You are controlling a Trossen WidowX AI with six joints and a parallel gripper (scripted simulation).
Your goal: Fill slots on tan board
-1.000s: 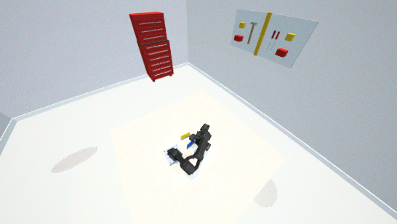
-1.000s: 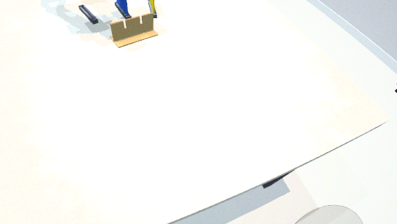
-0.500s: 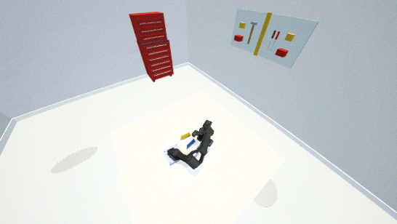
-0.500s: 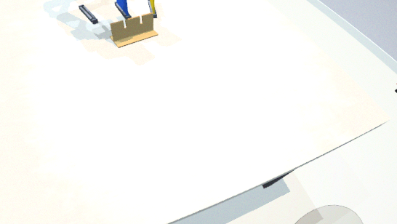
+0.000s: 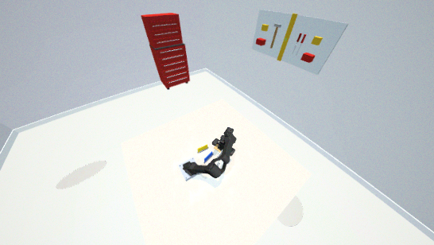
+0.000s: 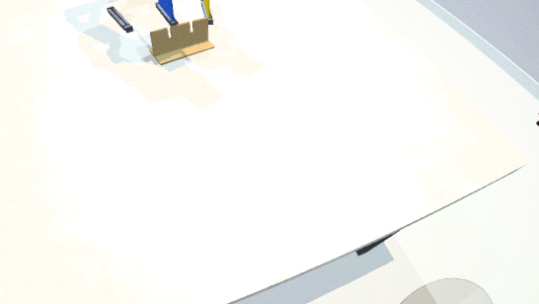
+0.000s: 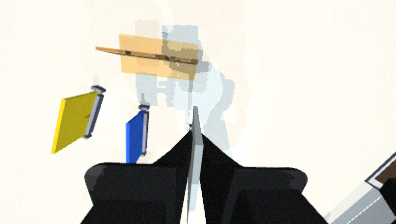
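Wrist view: the black gripper [image 7: 194, 136] grips a thin grey board [image 7: 198, 131]; the slotted tan wooden board [image 7: 158, 55] [image 6: 180, 39] stands ahead, running crosswise to it.

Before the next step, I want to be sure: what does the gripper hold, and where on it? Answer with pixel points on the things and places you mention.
The gripper [image 7: 194, 136] holds a gray board [image 7: 198, 136]; which part is gripped cannot be told.

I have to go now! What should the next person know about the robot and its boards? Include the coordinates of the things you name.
Gripper [image 7: 194, 136]: closed on a gray board, held upright.
Tan board [image 6: 180, 38] [image 7: 155, 55]: standing, two slots open.
Blue board [image 5: 208, 157] [image 6: 166, 9] [image 7: 134, 139] and yellow board [image 5: 203, 148] [image 6: 207, 9] [image 7: 75, 122]: in their holders.
Done: gray board picked up.
Left: fill both slots, let go, move clear.
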